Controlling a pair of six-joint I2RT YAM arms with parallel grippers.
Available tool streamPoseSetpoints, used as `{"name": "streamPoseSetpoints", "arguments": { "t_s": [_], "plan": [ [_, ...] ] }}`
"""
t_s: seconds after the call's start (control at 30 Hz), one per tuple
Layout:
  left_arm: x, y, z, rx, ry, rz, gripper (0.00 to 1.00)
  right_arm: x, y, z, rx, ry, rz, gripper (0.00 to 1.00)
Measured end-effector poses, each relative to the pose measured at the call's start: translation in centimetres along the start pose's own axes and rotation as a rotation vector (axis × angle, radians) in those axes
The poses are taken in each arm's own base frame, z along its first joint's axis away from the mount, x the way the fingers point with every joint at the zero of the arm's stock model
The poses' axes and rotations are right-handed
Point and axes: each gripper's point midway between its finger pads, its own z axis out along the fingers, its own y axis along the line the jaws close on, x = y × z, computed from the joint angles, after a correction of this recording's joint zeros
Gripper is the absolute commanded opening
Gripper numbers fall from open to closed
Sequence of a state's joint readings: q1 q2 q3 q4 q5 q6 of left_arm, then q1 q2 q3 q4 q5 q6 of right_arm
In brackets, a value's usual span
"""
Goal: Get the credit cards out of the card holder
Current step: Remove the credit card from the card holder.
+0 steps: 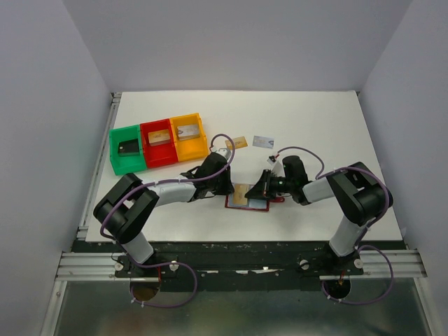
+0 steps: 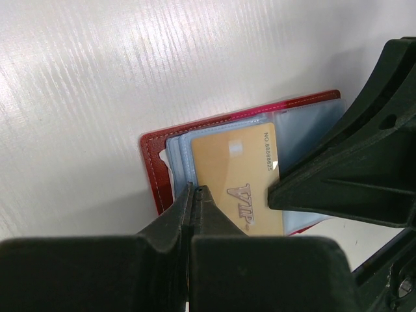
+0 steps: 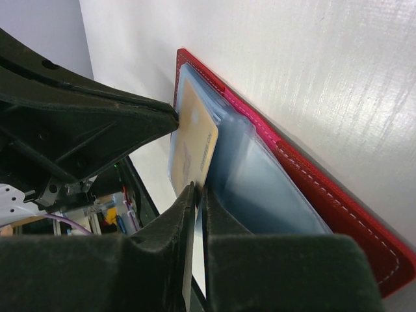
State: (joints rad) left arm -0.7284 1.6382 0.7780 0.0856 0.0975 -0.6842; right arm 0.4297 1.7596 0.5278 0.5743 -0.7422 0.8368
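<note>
Top external: white worktop [image 1: 315, 126]. Green bin [image 1: 115, 148], red bin [image 1: 159, 159] and orange bin [image 1: 190, 150] sit well out to the left of my left end effector [image 1: 229, 187]. The card holder [image 1: 245, 206] lies open and flat under both end effectors, blue sleeves up. My left end effector is clenched shut, tips down on the sleeve edge beside the gold card [image 2: 240, 169]. My right end effector [image 3: 197, 190] is closing on that gold card at its edge, the card partly in its sleeve. A loose gold card [image 1: 239, 143] and a silver card [image 1: 263, 142] lie beyond both end effectors.
</note>
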Motion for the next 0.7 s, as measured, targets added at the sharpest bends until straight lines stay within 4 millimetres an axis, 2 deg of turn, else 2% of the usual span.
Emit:
{"name": "streamPoseSetpoints", "arguments": {
  "t_s": [0.3, 0.7],
  "plan": [
    [-0.03, 0.11, -0.05, -0.007, -0.004, -0.005, 0.00, -0.22, 0.01, -0.17, 0.001, -0.006, 0.002, 0.06],
    [0.27, 0.55, -0.27, -0.024, -0.006, -0.026, 0.00, -0.31, -0.22, -0.90, 0.005, -0.024, 0.007, 0.02]
  ]
}}
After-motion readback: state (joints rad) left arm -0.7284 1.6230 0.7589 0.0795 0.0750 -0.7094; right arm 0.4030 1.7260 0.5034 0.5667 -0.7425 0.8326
